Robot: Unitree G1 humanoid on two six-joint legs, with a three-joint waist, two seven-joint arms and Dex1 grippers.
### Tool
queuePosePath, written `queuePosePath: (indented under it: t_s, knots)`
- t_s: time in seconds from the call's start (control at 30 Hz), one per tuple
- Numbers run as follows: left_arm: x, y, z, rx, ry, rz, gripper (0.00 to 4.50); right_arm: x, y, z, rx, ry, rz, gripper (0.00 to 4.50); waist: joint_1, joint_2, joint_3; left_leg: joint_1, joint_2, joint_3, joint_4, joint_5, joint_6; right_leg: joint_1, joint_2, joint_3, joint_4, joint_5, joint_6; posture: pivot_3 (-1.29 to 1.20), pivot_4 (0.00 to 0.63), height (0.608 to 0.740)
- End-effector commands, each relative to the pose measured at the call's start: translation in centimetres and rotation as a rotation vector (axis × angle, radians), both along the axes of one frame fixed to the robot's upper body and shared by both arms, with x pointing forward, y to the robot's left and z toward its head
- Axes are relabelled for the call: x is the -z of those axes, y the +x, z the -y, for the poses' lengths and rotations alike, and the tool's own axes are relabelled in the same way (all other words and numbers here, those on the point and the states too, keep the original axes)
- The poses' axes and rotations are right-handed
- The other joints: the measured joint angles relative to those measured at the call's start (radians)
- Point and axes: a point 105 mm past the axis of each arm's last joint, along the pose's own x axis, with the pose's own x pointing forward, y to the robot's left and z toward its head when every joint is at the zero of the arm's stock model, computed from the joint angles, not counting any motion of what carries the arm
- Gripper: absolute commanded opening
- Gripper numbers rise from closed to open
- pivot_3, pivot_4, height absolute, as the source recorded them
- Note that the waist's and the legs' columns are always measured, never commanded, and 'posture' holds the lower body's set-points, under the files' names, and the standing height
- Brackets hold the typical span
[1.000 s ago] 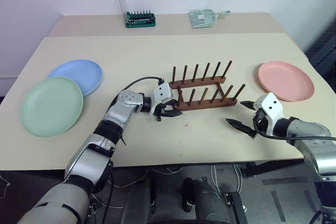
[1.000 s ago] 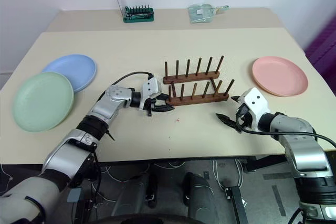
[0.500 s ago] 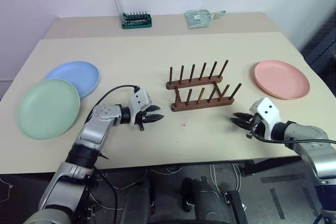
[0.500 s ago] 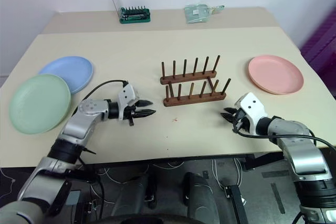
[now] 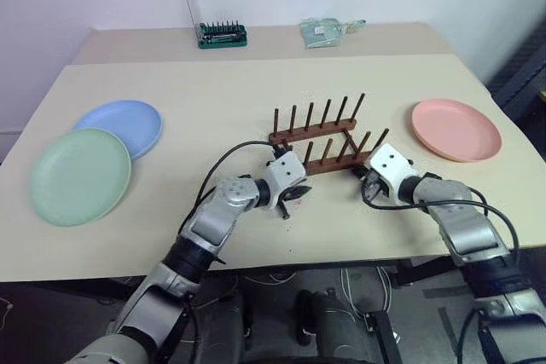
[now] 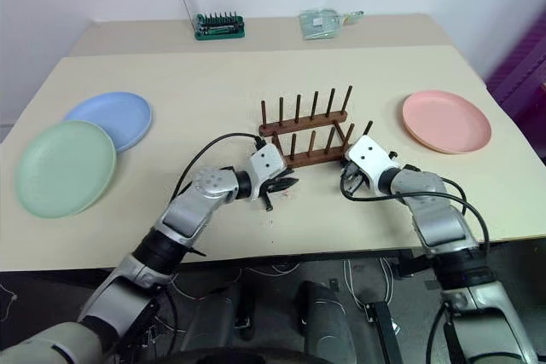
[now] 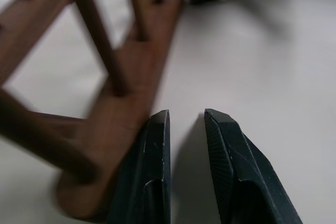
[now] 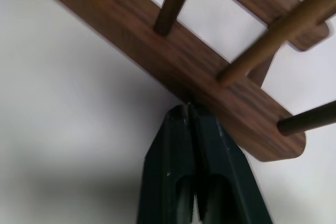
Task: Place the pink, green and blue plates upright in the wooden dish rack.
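Beige and matte, our surface [image 5: 213,100] meets a white wall, with the wooden dish rack [image 5: 320,142] centred between our narrowly parted left pincer [image 5: 296,193] and closed, empty right pincer [image 5: 362,176], green plate [image 5: 79,176] and blue plate [image 5: 121,124] far left, pink plate [image 5: 455,129] right.

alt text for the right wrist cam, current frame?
Close-up along the right hand, its two black fingers shut together with their tips against the side of the dark wooden dish rack's near rail. Several pegs rise from the rack's two rails, which sit on a pale table.
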Motion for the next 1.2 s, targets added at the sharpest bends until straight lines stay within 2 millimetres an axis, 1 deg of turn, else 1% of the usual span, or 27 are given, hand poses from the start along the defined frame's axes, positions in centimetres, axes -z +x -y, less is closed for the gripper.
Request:
queuePosePath:
  t_s: [0.03, 0.17, 0.3, 0.37, 0.43, 0.53, 0.57, 0.6, 0.67, 0.7, 0.73, 0.77, 0.83, 0.9, 0.97, 1.1, 1.13, 1.2]
  knots:
    - [2.0, 3.2, -4.4, -0.276, 0.090, 0.003, 1.02, -0.1, 1.6, 0.5, 0.059, -0.026, 0.043, 0.07, -0.003, 0.000, -0.001, 0.001, 0.000, 0.000, 0.000, 0.000, 0.000, 0.001, 0.000, 0.000, 0.000, 0.000, 0.000, 0.00, 0.150, 0.730]
    - [1.7, 4.6, -5.3, -0.357, 0.084, 0.030, 1.02, -1.1, 3.4, 0.5, 0.103, -0.011, 0.099, 0.07, -0.010, 0.001, -0.002, 0.002, 0.000, 0.000, -0.001, 0.000, 0.000, 0.001, 0.001, 0.000, 0.000, 0.000, 0.000, 0.00, 0.150, 0.730]
    - [1.7, 4.5, -4.9, -0.313, 0.093, 0.033, 1.02, -1.5, 4.1, 0.4, 0.105, -0.012, 0.115, 0.07, -0.010, 0.002, -0.002, 0.001, 0.000, 0.001, -0.001, 0.000, 0.000, 0.000, 0.001, 0.000, 0.001, 0.001, 0.000, 0.00, 0.150, 0.730]
    - [1.5, 4.3, -4.5, -0.293, 0.077, 0.035, 1.02, -1.6, 4.0, 0.6, 0.101, -0.022, 0.120, 0.07, -0.010, 0.002, -0.002, 0.001, 0.000, 0.001, -0.001, 0.000, 0.000, 0.000, 0.001, 0.000, 0.001, 0.001, 0.000, 0.00, 0.150, 0.730]
    - [0.9, 3.9, -3.8, -0.249, 0.044, 0.047, 1.02, -1.7, 3.4, 1.2, 0.090, -0.029, 0.117, 0.07, -0.009, 0.002, -0.002, 0.001, 0.000, 0.001, -0.001, 0.000, 0.000, 0.000, 0.000, 0.000, 0.001, 0.001, 0.000, 0.00, 0.150, 0.730]
    - [-0.1, 2.9, -2.6, -0.161, -0.012, 0.072, 1.02, -2.6, 2.4, 2.6, 0.095, -0.010, 0.111, 0.07, -0.004, 0.002, -0.002, 0.001, 0.000, 0.001, -0.002, 0.000, 0.000, 0.000, 0.000, 0.000, 0.000, 0.000, 0.000, 0.00, 0.150, 0.730]
    - [-0.6, 2.4, -2.1, -0.128, -0.035, 0.080, 1.02, -3.0, 2.0, 3.3, 0.098, -0.023, 0.121, 0.59, -0.001, 0.002, -0.002, 0.000, 0.000, 0.001, -0.002, 0.000, 0.000, -0.001, 0.000, 0.000, 0.000, 0.000, 0.000, 0.00, 0.150, 0.730]
    - [-1.1, 1.8, -1.6, -0.085, -0.064, 0.087, 1.02, -3.7, 1.6, 4.0, 0.107, -0.034, 0.136, 0.86, 0.001, 0.002, -0.002, -0.001, 0.000, 0.001, -0.002, 0.000, 0.000, -0.003, 0.000, 0.001, 0.000, 0.000, 0.000, 0.00, 0.150, 0.730]
    - [-2.3, -0.3, -0.2, 0.050, -0.134, 0.102, 1.02, -5.5, 1.0, 6.1, 0.156, -0.055, 0.176, 1.86, 0.001, 0.003, -0.002, -0.003, 0.000, 0.002, -0.002, 0.000, 0.000, -0.004, -0.001, 0.001, 0.000, 0.001, 0.000, 0.00, 0.150, 0.730]
    - [-2.7, -1.1, 0.2, 0.098, -0.156, 0.103, 1.02, -6.1, 0.8, 6.8, 0.175, -0.064, 0.188, 2.38, 0.001, 0.003, -0.001, -0.003, 0.000, 0.002, -0.002, 0.000, 0.000, -0.005, -0.001, 0.001, 0.000, 0.000, 0.000, 0.00, 0.150, 0.730]
    - [-3.0, -1.9, 0.6, 0.144, -0.177, 0.100, 1.02, -6.5, 0.6, 7.7, 0.196, -0.087, 0.192, 2.82, 0.001, 0.003, -0.001, -0.003, 0.000, 0.003, -0.002, 0.000, 0.000, -0.005, -0.002, 0.001, 0.000, 0.000, 0.000, 0.00, 0.150, 0.730]
    - [-3.2, -2.7, 0.9, 0.186, -0.203, 0.082, 1.02, -6.6, 0.5, 8.6, 0.213, -0.120, 0.184, 3.37, 0.001, 0.003, -0.001, -0.003, 0.000, 0.003, -0.002, 0.000, 0.000, -0.005, -0.002, 0.001, 0.000, 0.000, 0.000, 0.00, 0.150, 0.730]
    - [-3.5, -3.9, 1.2, 0.247, -0.239, 0.055, 1.02, -6.5, 0.5, 10.2, 0.246, -0.167, 0.169, 4.30, 0.000, 0.003, -0.001, -0.003, 0.000, 0.002, -0.001, 0.000, 0.000, -0.005, -0.002, 0.001, 0.000, 0.000, 0.000, 0.00, 0.150, 0.730]
    - [-3.7, -4.7, 1.5, 0.297, -0.264, 0.029, 1.02, -5.9, 1.0, 12.2, 0.307, -0.231, 0.145, 4.30, -0.002, 0.003, -0.001, -0.003, 0.000, 0.002, -0.001, 0.000, 0.000, -0.005, -0.001, 0.001, 0.000, 0.000, 0.000, 0.00, 0.150, 0.730]
    - [-3.9, -5.2, 1.5, 0.329, -0.262, 0.027, 1.02, -5.4, 1.5, 13.6, 0.358, -0.252, 0.130, 4.30, -0.004, 0.003, -0.001, -0.003, 0.000, 0.002, -0.001, 0.000, 0.000, -0.005, -0.001, 0.001, 0.000, 0.000, 0.000, 0.00, 0.150, 0.730]
    - [-4.1, -5.0, 1.3, 0.314, -0.257, 0.036, 1.02, -4.2, 2.3, 14.8, 0.386, -0.274, 0.090, 4.30, -0.007, 0.004, 0.000, -0.003, -0.002, 0.003, -0.002, 0.000, 0.000, -0.006, 0.001, 0.002, 0.000, 0.000, 0.000, 0.00, 0.150, 0.730]
    - [-4.1, -4.9, 1.1, 0.305, -0.250, 0.041, 1.02, -4.0, 2.5, 15.0, 0.391, -0.278, 0.086, 4.07, -0.007, 0.004, 0.000, -0.003, -0.002, 0.003, -0.002, 0.000, 0.000, -0.006, 0.001, 0.002, 0.000, 0.000, 0.000, 0.00, 0.150, 0.730]
    - [-4.0, -4.8, 0.8, 0.293, -0.243, 0.042, 1.02, -3.9, 2.8, 15.2, 0.401, -0.281, 0.087, 3.38, -0.007, 0.004, 0.000, -0.003, -0.002, 0.003, -0.002, 0.000, 0.000, -0.006, 0.001, 0.002, 0.000, 0.000, 0.000, 0.00, 0.150, 0.730]
